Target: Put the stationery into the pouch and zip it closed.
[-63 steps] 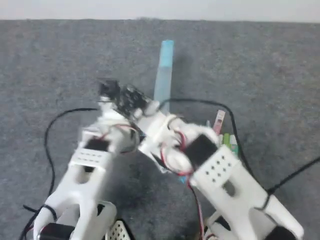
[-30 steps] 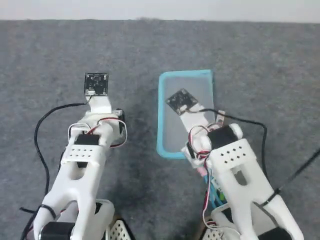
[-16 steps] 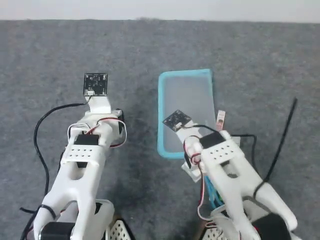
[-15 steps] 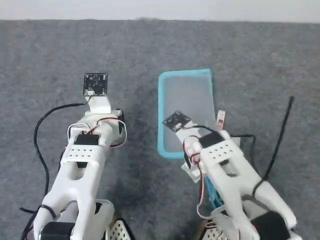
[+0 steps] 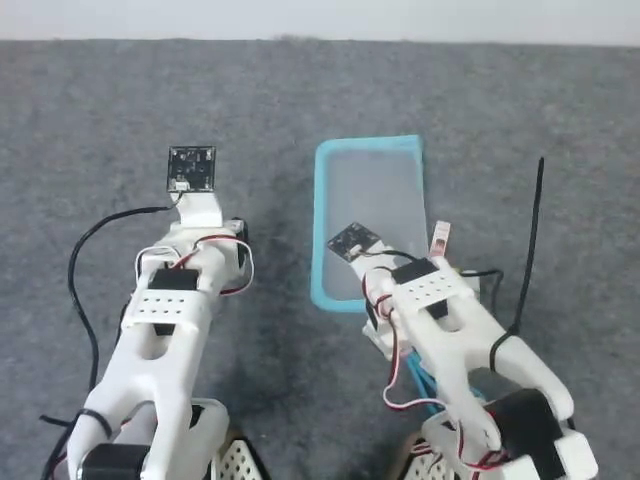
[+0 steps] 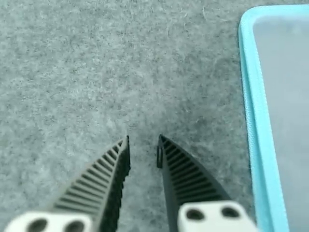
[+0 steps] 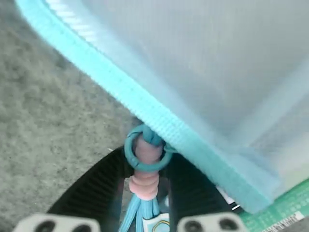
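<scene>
Right gripper (image 7: 145, 180) clamps the zipper pull (image 7: 144, 154) at the pouch (image 5: 372, 195) corner edge; left gripper (image 6: 143, 145) (its 2 jaws narrowly parted) hovers over bare carpet (image 6: 67, 67) beside it

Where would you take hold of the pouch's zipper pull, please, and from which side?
Grip the zipper pull at its pink bead, just behind the teal ring, coming in from outside the edge of the pouch. It sticks out past that edge, leaving room for the right claw to straddle it.
</scene>
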